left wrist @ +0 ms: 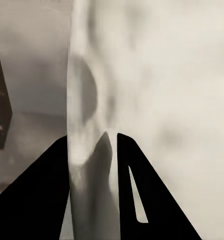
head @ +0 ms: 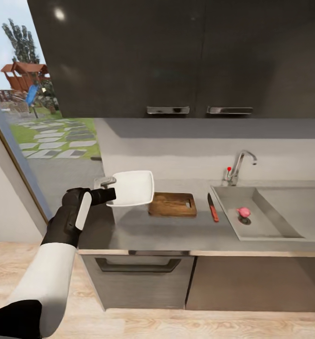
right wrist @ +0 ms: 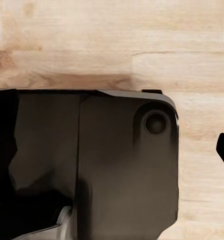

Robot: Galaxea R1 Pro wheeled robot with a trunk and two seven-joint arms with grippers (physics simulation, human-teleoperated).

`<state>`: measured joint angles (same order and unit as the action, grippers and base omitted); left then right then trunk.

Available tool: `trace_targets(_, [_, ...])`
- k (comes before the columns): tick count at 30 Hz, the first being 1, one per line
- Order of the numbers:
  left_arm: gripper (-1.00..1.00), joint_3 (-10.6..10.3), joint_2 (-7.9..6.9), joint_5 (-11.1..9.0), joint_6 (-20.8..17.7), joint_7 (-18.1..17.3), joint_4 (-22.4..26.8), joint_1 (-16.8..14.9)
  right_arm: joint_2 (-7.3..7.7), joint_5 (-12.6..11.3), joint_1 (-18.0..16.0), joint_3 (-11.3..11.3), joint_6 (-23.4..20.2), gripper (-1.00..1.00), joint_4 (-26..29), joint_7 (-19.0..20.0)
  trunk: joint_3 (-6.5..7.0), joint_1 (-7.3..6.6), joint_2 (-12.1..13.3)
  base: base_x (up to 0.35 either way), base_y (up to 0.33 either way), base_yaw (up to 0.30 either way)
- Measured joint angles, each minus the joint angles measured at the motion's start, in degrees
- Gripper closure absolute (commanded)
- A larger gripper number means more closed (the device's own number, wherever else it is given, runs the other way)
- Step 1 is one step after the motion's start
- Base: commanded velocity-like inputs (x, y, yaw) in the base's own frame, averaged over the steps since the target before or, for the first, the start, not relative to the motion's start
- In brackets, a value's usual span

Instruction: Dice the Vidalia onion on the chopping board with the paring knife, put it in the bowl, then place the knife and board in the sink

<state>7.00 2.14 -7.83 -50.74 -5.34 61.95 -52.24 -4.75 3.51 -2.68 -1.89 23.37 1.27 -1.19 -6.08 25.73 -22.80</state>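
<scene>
White bowl (head: 133, 188) is pinched by its left rim in my left hand (head: 111, 190), lifted over the worktop (head: 176, 230). Far to my right the onion (head: 243, 212) lies in the sink (head: 270, 226), beyond board (head: 172, 204) and knife (head: 213, 207); my right hand's state I cannot tell.

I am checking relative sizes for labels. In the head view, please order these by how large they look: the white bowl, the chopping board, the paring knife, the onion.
1. bowl, held up near the camera by the left gripper, so its lead is unsure
2. chopping board, close to the bowl
3. paring knife
4. Vidalia onion, clearly smallest
</scene>
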Motion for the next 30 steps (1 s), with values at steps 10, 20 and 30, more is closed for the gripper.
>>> trace_targets(10, [1.00,-0.20,0.00,0.14,0.08,-0.08,-2.87,0.00,0.01,-0.06,0.00,-0.02,-0.06,-1.00,0.00,0.00,0.00,0.01,0.01,0.230,0.197,0.000])
trace_targets(20, [1.00,-0.20,-0.03,0.13,0.33,-0.10,-4.98,0.00,0.10,-0.08,0.00,-0.09,-0.03,-1.00,0.00,0.00,0.00,0.02,0.01,0.032,0.028,0.000])
trace_targets(30, [1.00,-0.22,-0.28,0.30,0.48,-0.05,-6.96,0.32,0.10,-0.09,0.00,-0.09,-0.02,-1.00,0.00,0.00,0.00,0.03,0.01,0.000,0.000,0.000])
